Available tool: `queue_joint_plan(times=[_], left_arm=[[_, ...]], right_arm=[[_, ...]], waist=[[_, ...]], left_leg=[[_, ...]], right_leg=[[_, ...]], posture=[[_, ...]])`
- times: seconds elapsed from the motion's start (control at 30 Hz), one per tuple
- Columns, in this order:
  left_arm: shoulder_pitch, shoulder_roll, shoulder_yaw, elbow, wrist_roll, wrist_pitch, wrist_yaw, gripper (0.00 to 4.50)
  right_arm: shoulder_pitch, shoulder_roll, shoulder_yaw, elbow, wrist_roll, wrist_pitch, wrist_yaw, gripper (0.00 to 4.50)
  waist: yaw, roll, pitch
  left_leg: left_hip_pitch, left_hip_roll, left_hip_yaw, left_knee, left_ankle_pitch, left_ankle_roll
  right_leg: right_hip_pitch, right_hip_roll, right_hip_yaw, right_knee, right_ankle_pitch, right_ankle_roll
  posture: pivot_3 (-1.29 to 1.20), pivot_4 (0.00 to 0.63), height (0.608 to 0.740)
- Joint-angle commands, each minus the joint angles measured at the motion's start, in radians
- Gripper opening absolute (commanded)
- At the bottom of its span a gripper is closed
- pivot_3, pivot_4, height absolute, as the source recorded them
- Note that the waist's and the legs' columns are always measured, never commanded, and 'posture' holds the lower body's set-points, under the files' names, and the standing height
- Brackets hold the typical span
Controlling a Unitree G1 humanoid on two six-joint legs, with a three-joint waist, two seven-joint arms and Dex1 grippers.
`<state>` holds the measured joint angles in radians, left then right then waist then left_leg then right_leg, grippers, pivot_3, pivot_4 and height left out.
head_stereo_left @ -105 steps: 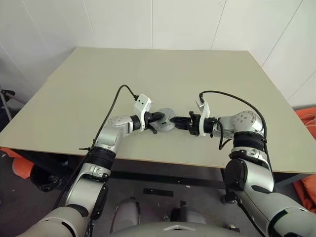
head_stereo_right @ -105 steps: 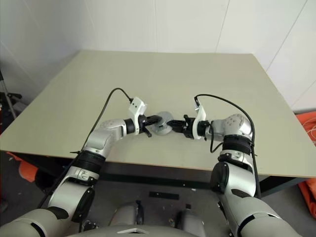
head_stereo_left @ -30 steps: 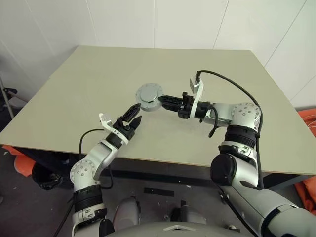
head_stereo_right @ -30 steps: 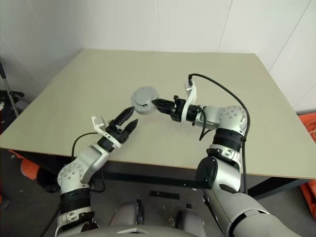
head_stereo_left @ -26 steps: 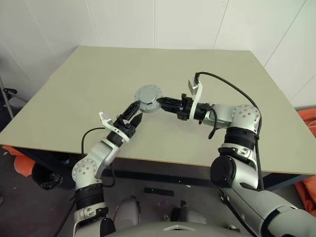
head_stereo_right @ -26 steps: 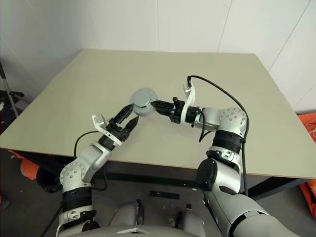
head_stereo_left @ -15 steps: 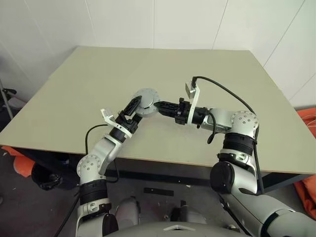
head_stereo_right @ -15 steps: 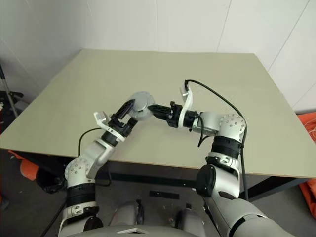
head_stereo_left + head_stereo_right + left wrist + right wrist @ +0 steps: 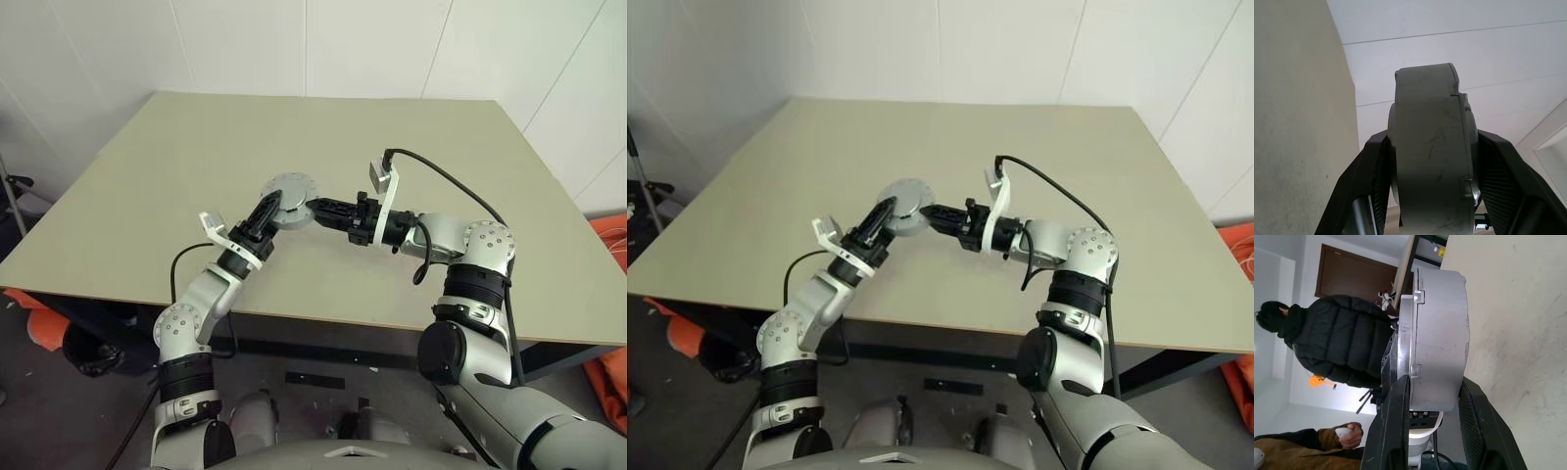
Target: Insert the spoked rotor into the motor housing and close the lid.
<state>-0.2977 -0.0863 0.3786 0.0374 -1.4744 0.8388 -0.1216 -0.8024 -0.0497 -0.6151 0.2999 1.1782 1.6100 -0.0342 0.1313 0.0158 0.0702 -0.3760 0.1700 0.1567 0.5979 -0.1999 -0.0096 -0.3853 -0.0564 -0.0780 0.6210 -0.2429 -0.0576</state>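
Observation:
A round grey motor housing (image 9: pixel 291 187) hangs in the air over the beige table (image 9: pixel 176 157), held from both sides. My right gripper (image 9: pixel 318 208) is shut on its rim from the right, with its fingers (image 9: pixel 1399 421) on either face. From the lower left, my left gripper (image 9: pixel 270 206) clamps the opposite rim, its fingers (image 9: pixel 1374 169) pressed against both faces. Both wrist views show the housing (image 9: pixel 1427 147) edge-on, with a thinner grey disc, the lid (image 9: pixel 1406 333), seated against it. The spoked rotor is hidden.
A person in a black padded jacket (image 9: pixel 1337 342) stands beyond the table, and a hand (image 9: pixel 1347 433) shows lower in the right wrist view. Orange fabric (image 9: pixel 612 235) lies past the table's right edge. White walls close off the back.
My left gripper was already at the housing, rose with it and closed its open fingers on the rim. The right gripper kept its hold as it rose.

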Motion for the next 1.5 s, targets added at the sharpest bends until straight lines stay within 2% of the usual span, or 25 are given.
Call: queue_joint_plan(times=[0.03,0.27,0.57,0.6,0.8,1.03,1.5], left_arm=[[0.003,0.014,-0.018,-0.03,-0.012,0.006,0.012,2.15],[0.007,0.003,-0.018,-0.039,-0.026,-0.013,0.019,2.15],[0.016,0.003,-0.024,-0.05,-0.03,-0.031,0.027,2.13],[0.016,0.002,-0.024,-0.05,-0.029,-0.033,0.027,2.13],[0.013,0.0,-0.014,-0.06,0.007,-0.091,0.032,2.13],[0.016,-0.002,0.014,-0.094,0.149,-0.263,0.058,2.13],[-0.025,-0.017,0.151,-0.035,0.303,-0.573,0.165,2.13]], right_arm=[[-0.023,0.001,-0.008,-0.036,0.07,0.004,0.001,1.2],[-0.001,0.011,-0.015,-0.068,0.045,-0.048,-0.005,1.2],[0.017,-0.012,0.001,-0.055,0.01,-0.115,-0.024,4.26],[0.02,-0.014,0.004,-0.052,0.0,-0.128,-0.028,4.5],[0.031,-0.032,0.031,-0.05,-0.035,-0.171,-0.025,4.5],[0.056,-0.056,0.067,-0.037,-0.07,-0.196,0.003,4.5],[0.086,-0.071,0.116,-0.043,-0.11,-0.206,0.06,4.5]], waist=[[0.0,0.0,0.0],[0.0,0.0,0.0],[0.001,0.0,0.0],[0.001,0.0,0.0],[0.0,0.0,0.0],[-0.001,0.0,0.0],[-0.002,-0.002,-0.001]], left_leg=[[0.0,0.0,0.0,0.0,0.0,0.0],[0.0,0.0,0.0,0.0,0.0,0.0],[0.0,0.0,0.0,0.0,0.0,-0.001],[0.0,0.0,0.0,0.0,0.0,-0.001],[0.0,0.0,0.0,0.001,0.001,-0.001],[0.0,0.0,-0.001,0.001,0.001,-0.001],[0.0,0.0,-0.001,0.001,0.001,-0.001]], right_leg=[[0.0,0.0,0.0,0.0,0.0,0.0],[0.0,0.0,0.0,0.0,0.0,0.0],[0.0,0.0,0.0,0.0,-0.001,0.003],[0.0,0.0,0.0,0.0,-0.001,0.004],[0.001,0.0,0.0,0.0,-0.001,0.004],[0.001,0.0,0.0,0.0,-0.002,0.005],[0.001,0.0,0.0,0.0,-0.001,0.005]], posture=[[0.0,0.0,0.74],[0.0,0.0,0.74],[0.0,0.0,0.74],[0.0,0.0,0.74],[0.0,0.0,0.74],[0.0,0.0,0.74],[0.0,0.0,0.74]])
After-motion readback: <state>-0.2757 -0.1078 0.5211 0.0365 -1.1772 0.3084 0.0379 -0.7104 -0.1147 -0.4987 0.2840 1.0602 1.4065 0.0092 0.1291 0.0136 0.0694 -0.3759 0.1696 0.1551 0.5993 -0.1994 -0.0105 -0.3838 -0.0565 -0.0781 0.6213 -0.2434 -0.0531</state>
